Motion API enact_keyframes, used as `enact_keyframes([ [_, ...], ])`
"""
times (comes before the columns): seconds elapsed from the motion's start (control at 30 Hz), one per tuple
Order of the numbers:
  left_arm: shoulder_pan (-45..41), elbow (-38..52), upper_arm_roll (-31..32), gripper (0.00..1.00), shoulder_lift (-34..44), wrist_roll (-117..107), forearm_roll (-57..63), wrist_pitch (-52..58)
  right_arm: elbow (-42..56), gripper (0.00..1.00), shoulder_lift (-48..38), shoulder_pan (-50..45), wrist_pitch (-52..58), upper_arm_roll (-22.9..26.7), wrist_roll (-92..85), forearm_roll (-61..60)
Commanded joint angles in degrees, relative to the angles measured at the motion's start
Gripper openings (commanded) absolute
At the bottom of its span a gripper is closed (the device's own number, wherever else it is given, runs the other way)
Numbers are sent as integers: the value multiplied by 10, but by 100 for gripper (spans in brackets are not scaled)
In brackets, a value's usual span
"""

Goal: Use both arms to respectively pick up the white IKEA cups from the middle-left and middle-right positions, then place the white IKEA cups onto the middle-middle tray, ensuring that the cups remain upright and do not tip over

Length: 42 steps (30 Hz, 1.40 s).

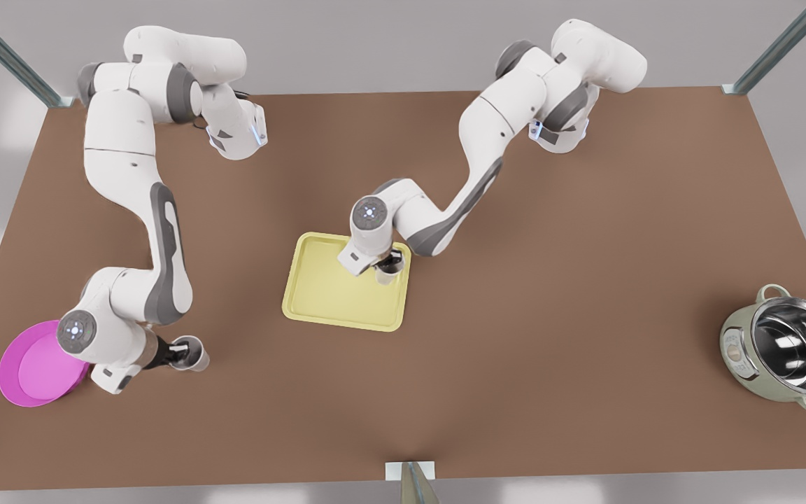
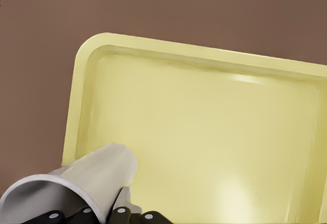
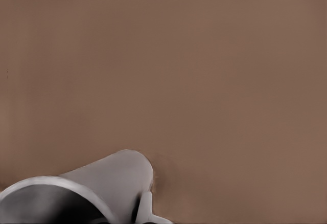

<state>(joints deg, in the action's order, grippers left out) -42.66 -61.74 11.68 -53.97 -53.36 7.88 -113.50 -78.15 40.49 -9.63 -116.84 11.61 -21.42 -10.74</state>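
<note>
Your left gripper (image 1: 389,264) pinches 1 cup (image 1: 387,274) over the tray (image 1: 326,297); right gripper (image 1: 180,353) pinches the other cup (image 1: 196,355) on the table (image 1: 550,280).

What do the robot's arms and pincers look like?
Both arms are glossy white, made of rounded tube-like segments with grey joint sections and grey stripes. Each wrist has a grey round cap with a small glowing blue-white light. The left pincer and right pincer are small, black and two-fingered. The fingers carry small white dots. Thin black cables show near the back of the table.
</note>
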Motion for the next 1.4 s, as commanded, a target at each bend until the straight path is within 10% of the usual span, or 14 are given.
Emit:
enact_keyframes([
  [0.0, -1, 1, -1, 21, -7, -225, 12, -21, -3, 21, -9, -39, 43, 0, -24, 1],
  [0.07, -1, 0, 0, 21, -11, -225, 15, -24, -17, 21, -29, -97, 49, -2, -22, -4],
  [0.13, -1, 0, 0, 93, -11, -224, 17, -23, -39, 21, -37, -130, 43, -4, -23, -15],
  [0.17, -1, 0, 0, 100, -10, -224, 27, -23, -49, 21, -38, -141, 36, -5, -22, -16],
  [0.67, 33, 3, 1, 100, 82, -253, 10, 77, -335, 21, -153, -235, -182, -5, -22, -70],
  [0.9, 436, -27, 33, 100, 236, 455, 13, 353, -385, 21, -155, -246, -262, -19, -22, -82],
  [0.93, 424, -193, 4, 100, 356, 545, 10, 273, -384, 29, -155, -246, -262, -19, -21, -82],
  [0.97, 421, -226, -1, 100, 388, 550, 4, 266, -382, 100, -154, -246, -262, -19, -21, -82],
  [1.37, 430, -193, -2, 100, 390, 549, -30, 345, -388, 100, -217, -232, -168, -16, -49, -82],
])
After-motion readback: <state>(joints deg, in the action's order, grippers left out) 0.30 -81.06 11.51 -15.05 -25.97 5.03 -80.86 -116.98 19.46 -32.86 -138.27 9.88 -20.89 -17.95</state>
